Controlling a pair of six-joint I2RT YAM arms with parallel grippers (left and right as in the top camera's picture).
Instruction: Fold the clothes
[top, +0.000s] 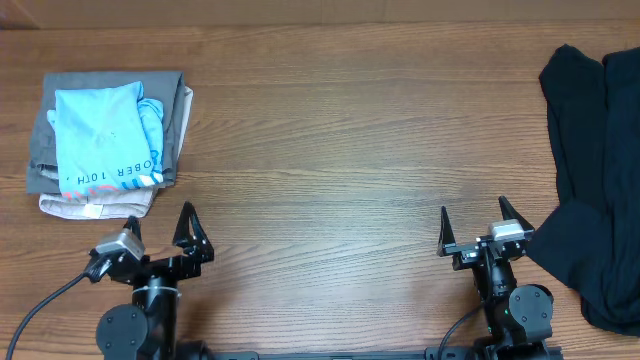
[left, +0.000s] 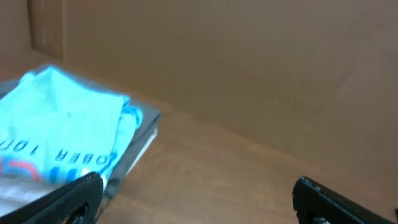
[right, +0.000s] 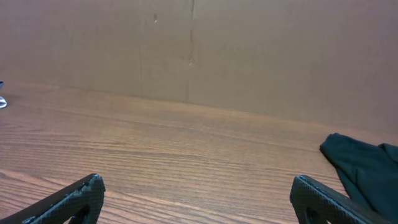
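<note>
T-shirt (top: 100, 135), the light blue one, sits folded at the far left of the table (top: 330, 130), on top of a grey garment (top: 40, 150) and a beige one (top: 95, 207). Looks like that's the done pile, stacked out of the way on purpose. The left gripper (top: 160, 218) and right gripper (top: 472, 212) both hang at the near edge, jaws wide, holding nothing. A crumpled dark garment (top: 600, 170) runs along the right side, just beside the right arm, probably next up. Plenty of bare wood in the middle for spreading it.
</note>
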